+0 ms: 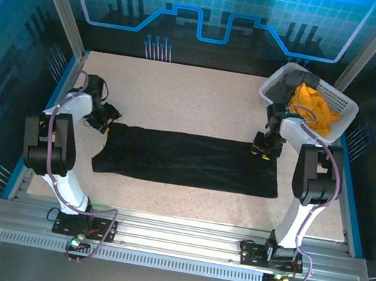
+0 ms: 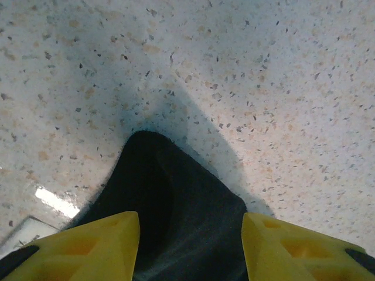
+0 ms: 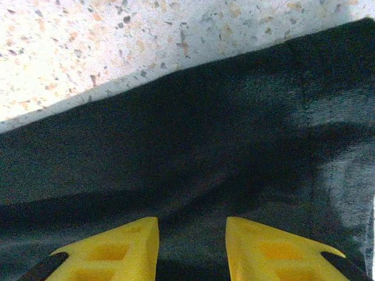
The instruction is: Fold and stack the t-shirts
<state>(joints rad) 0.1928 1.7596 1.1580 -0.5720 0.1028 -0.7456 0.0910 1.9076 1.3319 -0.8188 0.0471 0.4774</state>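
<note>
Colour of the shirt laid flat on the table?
Black. The shirt shows best in the top external view.

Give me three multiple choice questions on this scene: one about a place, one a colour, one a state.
1. Where is the orange-yellow shirt? A in the white basket; B held by an arm; C on the floor.
2. What colour is the shirt lying flat on the table? A red; B black; C white.
3. The left gripper has its jaws: A shut tight; B apart; C clamped on the basket.
Key: 1 A, it is heaped in the basket; 2 B, a long black strip; 3 B, its yellow fingers stand apart.
</note>
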